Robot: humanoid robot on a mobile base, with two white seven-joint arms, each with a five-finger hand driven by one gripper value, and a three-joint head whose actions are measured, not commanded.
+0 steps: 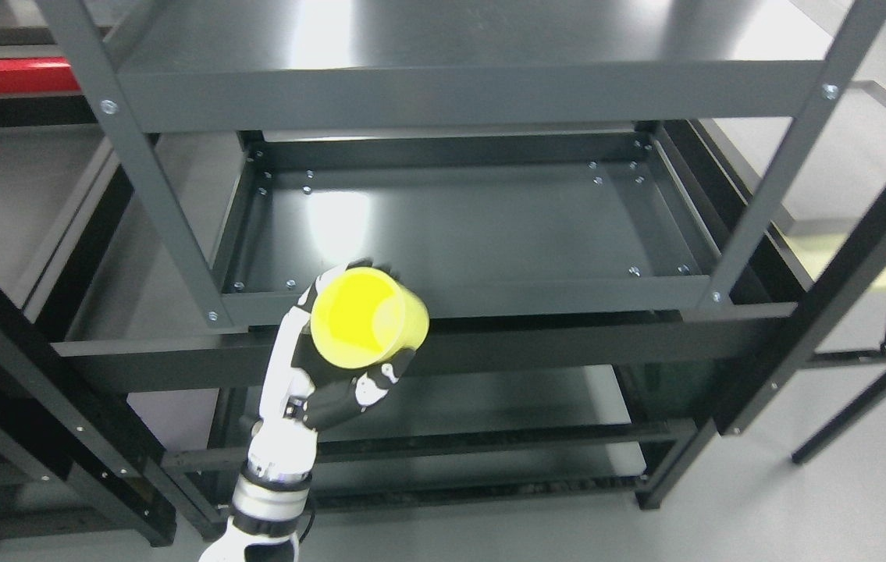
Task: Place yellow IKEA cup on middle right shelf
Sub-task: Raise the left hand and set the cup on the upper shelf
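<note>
Yellow cup (368,316) is tipped toward the camera so you're looking straight into its open mouth, and as far as I can see it's got nothing inside. No logo or writing readable on it from this angle, and its base is hidden behind the body. The left hand (333,367) is wrapped around it, white and black fingers (375,384) curled under the lower side and more fingertips peeking over the top rim, so it's a proper grip. The arm comes up from the bottom edge left of the middle and gets cut off there.

Relative to the dark grey metal shelf unit (443,94), the cup sits in the air just in front of the middle shelf tray (474,226), at its front left corner, overlapping the front rail. That tray has a raised lip all round. The lower shelves (489,406) are mostly hidden behind rails and hard to make out. A red bar (5,76) shows far left of the unit, cropped by the frame.
</note>
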